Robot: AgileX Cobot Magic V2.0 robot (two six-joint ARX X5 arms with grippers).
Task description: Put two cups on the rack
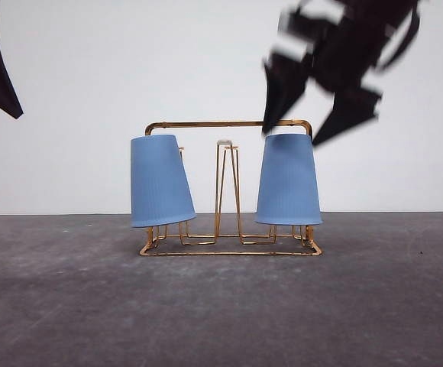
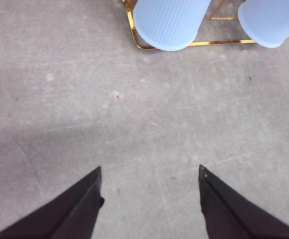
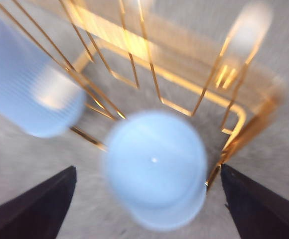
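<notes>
Two light-blue ribbed cups hang upside down on the gold wire rack [image 1: 229, 123]. The left cup [image 1: 160, 180] tilts outward on its prong, and the right cup [image 1: 288, 180] stands nearly straight. My right gripper [image 1: 313, 126] hovers open just above the right cup, blurred by motion. In the right wrist view that cup [image 3: 154, 167] lies between the open fingers [image 3: 40, 209], with the other cup [image 3: 32, 94] and the rack [image 3: 234, 134] behind it. High at the far left, my left gripper [image 1: 11, 107] is away from the rack. Its wrist view shows open fingers [image 2: 74, 211] over bare table, both cups [image 2: 169, 22] beyond.
The rack stands mid-table on a dark grey surface [image 1: 221, 306] in front of a white wall [image 1: 76, 76]. A free white-tipped middle prong [image 1: 225, 145] rises between the two cups.
</notes>
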